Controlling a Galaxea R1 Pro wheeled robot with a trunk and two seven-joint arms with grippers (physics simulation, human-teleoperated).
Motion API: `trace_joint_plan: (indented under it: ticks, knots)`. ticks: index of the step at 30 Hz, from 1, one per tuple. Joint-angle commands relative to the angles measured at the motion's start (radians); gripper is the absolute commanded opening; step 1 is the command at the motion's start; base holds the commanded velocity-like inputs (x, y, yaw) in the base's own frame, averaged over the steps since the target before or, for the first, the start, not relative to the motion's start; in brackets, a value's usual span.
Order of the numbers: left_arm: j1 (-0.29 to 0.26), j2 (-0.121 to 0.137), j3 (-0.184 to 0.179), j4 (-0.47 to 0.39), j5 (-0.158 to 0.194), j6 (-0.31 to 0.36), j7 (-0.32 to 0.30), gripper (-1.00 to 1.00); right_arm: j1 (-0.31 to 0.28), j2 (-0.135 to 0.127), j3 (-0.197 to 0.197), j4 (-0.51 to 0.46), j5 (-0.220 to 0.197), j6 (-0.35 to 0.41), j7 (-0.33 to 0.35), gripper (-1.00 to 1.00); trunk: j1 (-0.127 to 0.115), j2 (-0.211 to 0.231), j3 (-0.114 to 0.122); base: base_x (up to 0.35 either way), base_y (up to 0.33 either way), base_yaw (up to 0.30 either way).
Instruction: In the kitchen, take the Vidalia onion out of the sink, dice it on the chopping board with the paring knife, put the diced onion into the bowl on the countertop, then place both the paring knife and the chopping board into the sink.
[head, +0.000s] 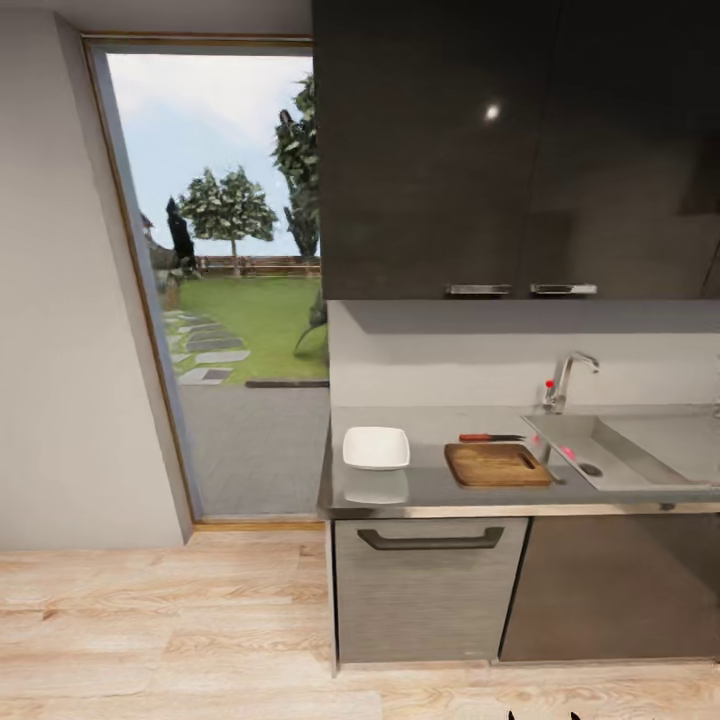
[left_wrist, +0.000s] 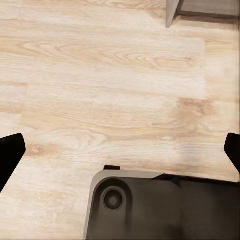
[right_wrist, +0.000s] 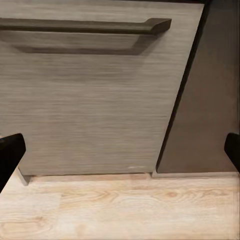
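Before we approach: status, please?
Both pincers open, empty, low near floor. Onion in sink; knife behind board; bowl on countertop. Nothing blocking.

Paring knife (head: 491, 437) lies behind chopping board (head: 497, 465).

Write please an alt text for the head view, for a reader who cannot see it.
A grey countertop holds a white bowl, a wooden chopping board and a red-handled knife, beside a sink with a small pink onion inside. Dark cabinets hang above; left, a doorway shows a garden.

countertop (head: 430, 485) | on it: bowl (head: 376, 447), chopping board (head: 497, 465), paring knife (head: 490, 437)
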Motion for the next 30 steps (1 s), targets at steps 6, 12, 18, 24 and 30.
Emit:
trace_joint_plan:
  ticks: [6,12,18,24,30]
  knots:
    - [0.001,-0.001,0.001,0.001,0.007,-0.002,-0.001,1.0,0.0,-0.001,0.007,0.0,-0.004,-0.002,-0.009,1.0,0.0,0.0,0.0,0.0,-0.304,-0.004]
    - [0.001,-0.001,0.001,0.003,0.007,-0.001,-0.001,1.0,0.0,-0.001,0.007,0.0,-0.004,-0.002,-0.009,1.0,0.0,0.0,0.0,0.0,-0.306,0.0]
    - [0.001,-0.001,0.001,0.003,0.007,0.0,-0.001,1.0,0.0,-0.001,0.007,0.001,-0.004,-0.002,-0.009,1.0,0.0,0.0,0.0,0.0,-0.306,0.0]
    - [0.001,-0.001,0.001,0.003,0.007,0.0,-0.001,1.0,0.0,0.0,0.007,0.003,-0.004,-0.002,-0.009,1.0,0.0,0.0,0.0,0.0,-0.306,0.0]
    - [0.001,-0.001,0.001,0.003,0.007,-0.001,-0.001,1.0,0.0,0.0,0.007,0.004,-0.004,-0.002,-0.009,1.0,0.0,0.0,0.0,0.0,-0.306,0.0]
